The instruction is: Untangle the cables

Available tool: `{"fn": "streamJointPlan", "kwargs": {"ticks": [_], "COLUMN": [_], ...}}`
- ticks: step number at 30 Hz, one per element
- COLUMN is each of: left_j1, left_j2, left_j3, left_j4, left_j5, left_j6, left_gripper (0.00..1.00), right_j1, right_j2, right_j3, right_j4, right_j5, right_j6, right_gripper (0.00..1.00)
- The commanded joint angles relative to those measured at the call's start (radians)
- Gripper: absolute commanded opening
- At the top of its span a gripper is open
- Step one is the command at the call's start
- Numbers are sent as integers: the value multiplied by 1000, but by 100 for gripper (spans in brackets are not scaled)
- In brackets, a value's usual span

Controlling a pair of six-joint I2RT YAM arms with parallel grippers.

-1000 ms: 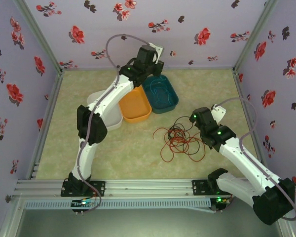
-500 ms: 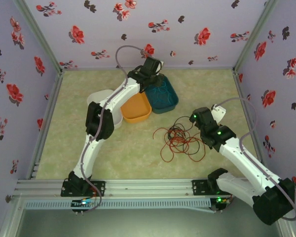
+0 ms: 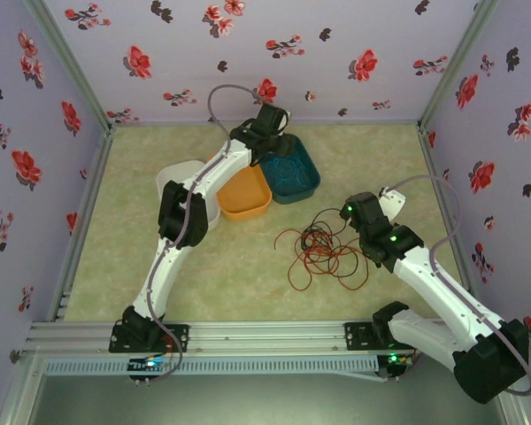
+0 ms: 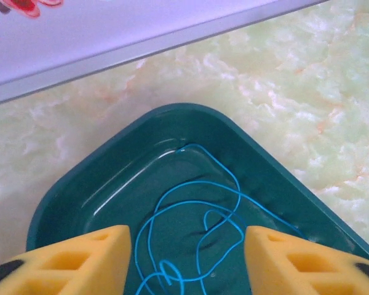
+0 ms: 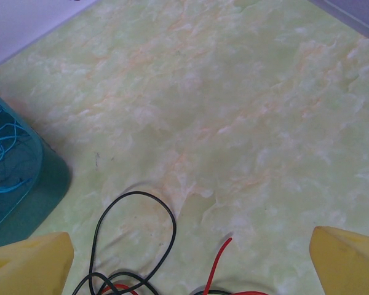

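Observation:
The blue cable lies coiled and loose on the floor of the teal bin, also seen from above as the teal bin. My left gripper hovers over it, open, with the yellow fingers on either side of the coil and nothing pinched. The red cable and the black cable lie tangled on the floor. In the right wrist view a black loop and a red end show. Just above them my right gripper stands wide open and holds nothing.
An orange bin and a white bin sit left of the teal one. The teal bin's corner lies left of my right gripper. Flowered walls enclose the marbled floor; a metal rail runs along the near edge.
My left arm has come down over the teal bin, and its jaws have parted. The right arm has not moved.

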Motion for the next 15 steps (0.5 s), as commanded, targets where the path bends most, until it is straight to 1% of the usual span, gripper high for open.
{"fn": "streamJointPlan", "kwargs": {"ticks": [1, 3, 6, 8, 9, 10, 15], "left_j1": [8, 10, 10, 6, 4, 1, -23], "left_j2": [-16, -31, -69, -108, -135, -163, -343], "left_j3": [35, 36, 30, 6, -21, -49, -233], "left_j4": [-8, -14, -30, -30, -23, -13, 66], "left_j5": [11, 9, 11, 9, 8, 9, -9], "left_j6": [2, -2, -11, -18, -20, -22, -19], "left_gripper": [60, 67, 74, 82, 88, 99, 100], "right_j1": [-6, -6, -6, -6, -7, -6, -7], "right_j2": [-8, -6, -7, -7, -7, -6, 14], "right_j3": [22, 22, 23, 24, 23, 23, 38], "right_j4": [-19, -18, -23, -26, -26, -27, -41], "right_j5": [1, 1, 3, 5, 6, 5, -25], "right_j6": [14, 14, 13, 13, 11, 10, -16], "right_gripper": [99, 99, 99, 99, 99, 99, 99]}}
